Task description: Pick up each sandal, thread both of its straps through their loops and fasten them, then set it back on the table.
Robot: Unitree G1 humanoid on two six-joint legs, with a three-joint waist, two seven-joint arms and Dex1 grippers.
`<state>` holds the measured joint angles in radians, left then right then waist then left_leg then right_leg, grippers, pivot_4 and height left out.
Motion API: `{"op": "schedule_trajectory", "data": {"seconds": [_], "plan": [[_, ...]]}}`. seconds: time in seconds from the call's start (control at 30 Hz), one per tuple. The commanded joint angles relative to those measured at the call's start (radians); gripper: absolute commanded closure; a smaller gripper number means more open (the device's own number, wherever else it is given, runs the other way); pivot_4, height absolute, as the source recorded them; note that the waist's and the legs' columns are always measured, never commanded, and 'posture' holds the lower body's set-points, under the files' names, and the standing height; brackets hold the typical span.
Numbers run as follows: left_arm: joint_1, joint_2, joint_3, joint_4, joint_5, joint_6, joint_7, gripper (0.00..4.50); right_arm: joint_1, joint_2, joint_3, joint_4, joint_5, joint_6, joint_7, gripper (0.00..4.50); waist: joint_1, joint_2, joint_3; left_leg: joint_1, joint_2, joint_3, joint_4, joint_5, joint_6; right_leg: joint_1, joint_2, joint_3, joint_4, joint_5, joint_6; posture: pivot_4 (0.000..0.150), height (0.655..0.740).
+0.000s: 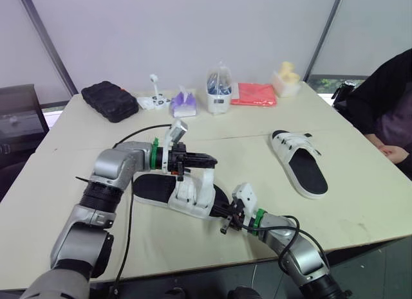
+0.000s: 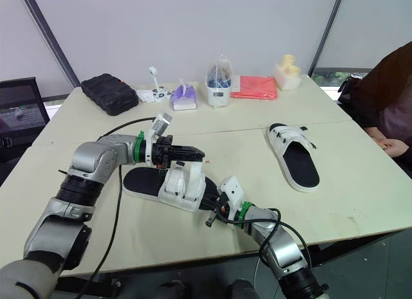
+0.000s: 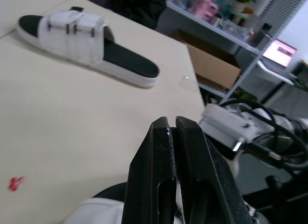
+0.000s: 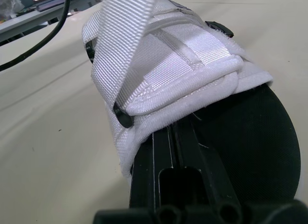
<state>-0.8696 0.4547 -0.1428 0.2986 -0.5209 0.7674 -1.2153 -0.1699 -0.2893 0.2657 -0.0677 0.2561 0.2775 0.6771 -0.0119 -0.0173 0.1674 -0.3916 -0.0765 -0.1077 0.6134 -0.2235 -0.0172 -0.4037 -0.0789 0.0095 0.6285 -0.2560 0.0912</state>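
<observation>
Left wrist view: left claw [image 3: 172, 123] pinching shut on strap [image 4: 122, 46], far sandal [image 3: 86, 41] lying beyond on worktop [image 3: 72, 123].
Right wrist view showing right claw [image 4: 169, 133] closed, tips tucking under upper of near sandal [image 4: 192, 65].

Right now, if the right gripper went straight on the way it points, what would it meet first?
The near sandal. The right gripper already points into its white strapped upper at the sole's edge, so almost any advance would likely push the sandal.
</observation>
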Motion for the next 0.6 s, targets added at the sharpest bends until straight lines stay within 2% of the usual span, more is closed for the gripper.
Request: {"op": "schedule_trajectory", "data": {"seconds": [0.03,0.17,0.4,0.6], "plan": [[-0.06,-0.014,0.017,0.059,0.034,-0.077,-0.004,4.47,0.03,-0.003,0.015,0.048,-0.04,0.036,-0.025,4.5,0.0,0.0,0.0,0.0,0.0,0.0,0.0,0.0,0.0,0.0,0.0,0.0,0.0,0.0,0.0,0.15,0.74],[-0.087,-0.028,0.007,0.164,0.081,-0.137,-0.038,4.47,0.037,0.001,0.018,0.04,-0.041,0.037,-0.031,4.5,0.0,0.0,0.0,0.0,0.0,0.0,0.0,0.0,0.0,0.0,0.0,0.0,0.0,0.0,0.0,0.15,0.74],[-0.23,-0.079,-0.047,0.561,0.233,-0.343,-0.123,4.47,0.062,0.006,0.015,0.016,-0.043,0.039,-0.054,4.5,0.001,-0.001,0.0,0.0,0.0,0.0,0.001,0.0,0.0,0.0,0.0,-0.002,0.0,0.0,0.0,0.15,0.74],[-0.281,-0.122,-0.098,0.792,0.379,-0.524,-0.15,4.47,0.083,0.009,0.01,0.0,-0.043,0.041,-0.072,4.5,0.001,-0.001,0.0,0.0,0.0,0.0,0.0,0.0,0.0,0.0,0.0,-0.003,0.001,0.001,0.003,0.15,0.74]]}}
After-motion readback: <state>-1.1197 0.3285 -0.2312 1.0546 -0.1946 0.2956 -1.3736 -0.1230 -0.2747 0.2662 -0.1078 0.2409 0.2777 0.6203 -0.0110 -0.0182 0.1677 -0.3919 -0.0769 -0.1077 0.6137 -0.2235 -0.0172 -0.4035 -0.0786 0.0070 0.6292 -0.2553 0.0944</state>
